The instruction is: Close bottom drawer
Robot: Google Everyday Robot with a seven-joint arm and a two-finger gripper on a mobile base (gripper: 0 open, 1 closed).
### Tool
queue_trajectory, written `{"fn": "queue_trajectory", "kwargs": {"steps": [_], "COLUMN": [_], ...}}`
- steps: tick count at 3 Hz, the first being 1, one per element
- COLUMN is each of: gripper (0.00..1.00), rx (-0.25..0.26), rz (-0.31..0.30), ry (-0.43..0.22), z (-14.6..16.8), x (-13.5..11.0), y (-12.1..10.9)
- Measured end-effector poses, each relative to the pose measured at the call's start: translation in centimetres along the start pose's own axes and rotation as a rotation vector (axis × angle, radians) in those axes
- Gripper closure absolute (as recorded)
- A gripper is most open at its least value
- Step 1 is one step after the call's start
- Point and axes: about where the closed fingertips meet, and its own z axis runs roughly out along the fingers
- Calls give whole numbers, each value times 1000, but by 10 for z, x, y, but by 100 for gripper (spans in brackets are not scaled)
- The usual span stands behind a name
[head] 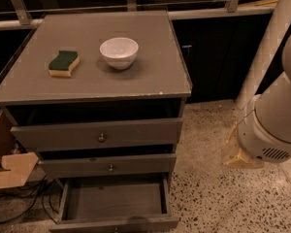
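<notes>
A grey wooden cabinet (pixel 136 84) stood with its bottom drawer (pixel 114 200) pulled well out at the cabinet's foot, below the two other drawer fronts. On the cabinet top lay a green-and-yellow sponge (pixel 63 63), just left of a white bowl (pixel 119 52). The robot's gripper (pixel 235 154), a pale yellowish shape under a bulky white arm (pixel 274 120), hung right of the cabinet and apart from it, over speckled floor (pixel 208 198). Whether it was spread or closed could not be told.

Arm casing (pixel 274 125): white, smooth, rounded, at right edge.
Vent (pixel 275 154): dark slotted grille low on casing.
Gripper (pixel 236 155): pale yellow, lower right, under casing.
</notes>
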Motion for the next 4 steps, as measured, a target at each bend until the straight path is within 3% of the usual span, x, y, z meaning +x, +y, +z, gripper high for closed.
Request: {"fn": "queue_trajectory", "kwargs": {"steps": [1, 2, 3, 4], "gripper": [100, 100, 100, 100], "rx": [-75, -108, -106, -107], "rz": [60, 93, 100, 100], "ry": [-13, -6, -8, -8], "z": [37, 88, 137, 137], "x": [-3, -10, -20, -20], "y": [33, 66, 76, 76]}}
